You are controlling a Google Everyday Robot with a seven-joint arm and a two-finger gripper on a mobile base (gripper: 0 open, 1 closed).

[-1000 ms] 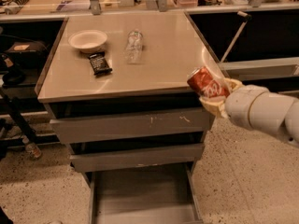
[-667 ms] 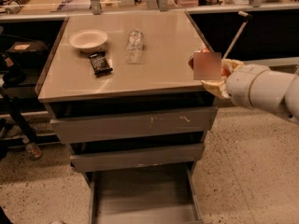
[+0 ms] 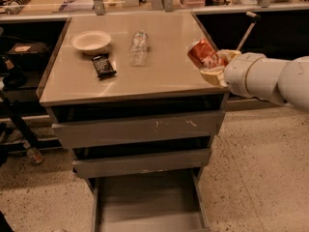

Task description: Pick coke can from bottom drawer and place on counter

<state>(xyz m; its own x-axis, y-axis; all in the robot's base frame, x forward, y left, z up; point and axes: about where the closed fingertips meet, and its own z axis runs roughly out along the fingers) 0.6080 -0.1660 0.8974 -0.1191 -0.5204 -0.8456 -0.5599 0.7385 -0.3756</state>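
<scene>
Aloft — can [image 3: 203, 56] between fingers [image 3: 213, 76], over counter [image 3: 159, 74]

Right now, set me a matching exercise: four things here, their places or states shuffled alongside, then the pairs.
1. coke can
2. bowl
3. bottom drawer
4. snack bar

A. pulled open
B. far left on the counter
C. held in the claw at the counter's right edge
D. lying just in front of the bowl

Pairs: 1-C, 2-B, 3-A, 4-D
</scene>
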